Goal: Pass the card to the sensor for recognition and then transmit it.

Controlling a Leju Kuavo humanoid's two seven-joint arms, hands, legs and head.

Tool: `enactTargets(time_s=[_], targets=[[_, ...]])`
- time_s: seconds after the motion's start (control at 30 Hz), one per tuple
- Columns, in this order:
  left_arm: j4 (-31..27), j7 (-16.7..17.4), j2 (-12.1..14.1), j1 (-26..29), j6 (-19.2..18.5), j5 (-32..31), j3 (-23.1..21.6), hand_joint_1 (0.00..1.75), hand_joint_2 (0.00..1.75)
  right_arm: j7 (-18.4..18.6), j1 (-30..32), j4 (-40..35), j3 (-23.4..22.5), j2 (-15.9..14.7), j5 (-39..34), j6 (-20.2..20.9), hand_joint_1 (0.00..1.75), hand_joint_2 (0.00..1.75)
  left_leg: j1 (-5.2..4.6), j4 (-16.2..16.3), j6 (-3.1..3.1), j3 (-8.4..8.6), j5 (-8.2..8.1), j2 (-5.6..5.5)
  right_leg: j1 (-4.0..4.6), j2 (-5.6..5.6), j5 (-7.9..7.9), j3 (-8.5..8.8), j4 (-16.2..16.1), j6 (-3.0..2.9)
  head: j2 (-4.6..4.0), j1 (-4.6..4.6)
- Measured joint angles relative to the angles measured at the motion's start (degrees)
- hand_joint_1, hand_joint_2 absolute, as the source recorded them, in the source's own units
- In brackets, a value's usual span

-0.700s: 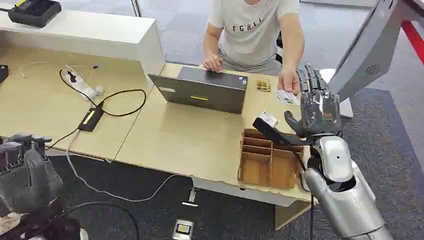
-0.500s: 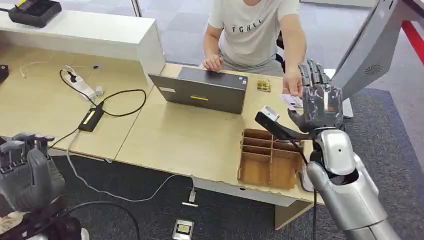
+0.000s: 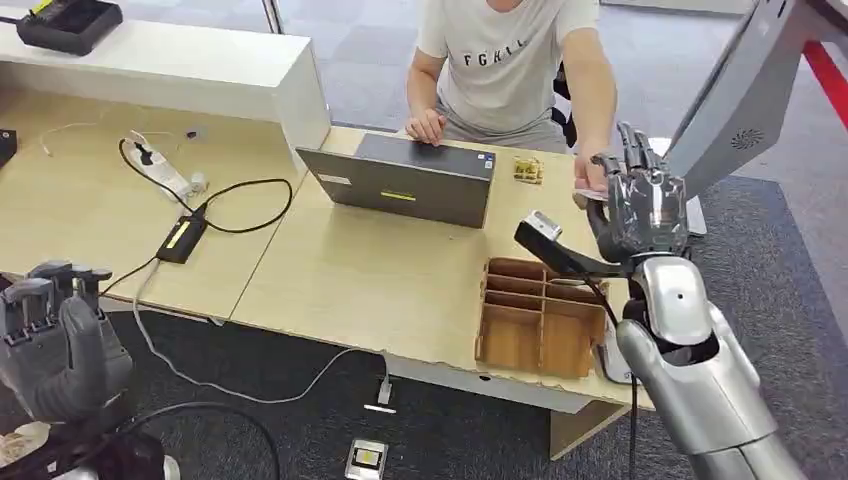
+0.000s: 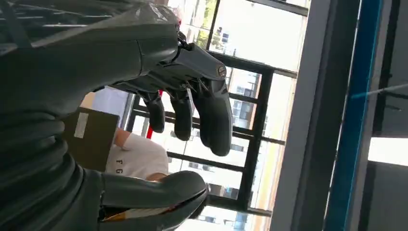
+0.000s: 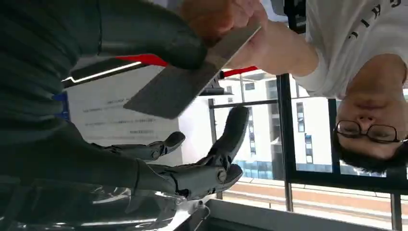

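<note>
A person across the desk holds a grey card (image 5: 183, 86) up by one end, pinched in their hand (image 5: 226, 19). My right hand (image 3: 645, 205) is raised beside it, palm towards the person. The thumb (image 5: 159, 38) lies against the card's face, while the other fingers (image 5: 226, 139) are spread and clear of it. In the head view the card (image 3: 586, 196) is a pale sliver between the person's hand (image 3: 590, 178) and my hand. A black camera (image 3: 540, 228) with a white top is mounted on my right wrist. My left hand (image 3: 55, 330) hangs low beside the desk, holding nothing.
A wooden divided tray (image 3: 540, 320) sits under my right forearm at the desk's near edge. A grey laptop (image 3: 405, 180) stands in front of the person. Cables and a power strip (image 3: 160, 170) lie on the left desk. A tilted grey monitor (image 3: 740, 100) rises at the right.
My right hand has risen and moved away from me towards the person. The person has kept the card held up near my thumb. My left hand has barely shifted.
</note>
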Motion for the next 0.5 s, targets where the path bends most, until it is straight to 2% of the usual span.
enactTargets(time_s=[0.5], targets=[[-0.04, 0.02, 0.00, 0.76, 0.66, -0.50, 0.00, 0.96, 1.75, -0.50, 0.28, 0.41, 0.00, 0.61, 0.11, -0.33, 1.75, 1.75, 0.00, 0.00, 0.00, 0.00, 0.00, -0.01, 0.00, 0.00, 0.00, 0.00, 0.00, 0.00, 0.00, 0.00]])
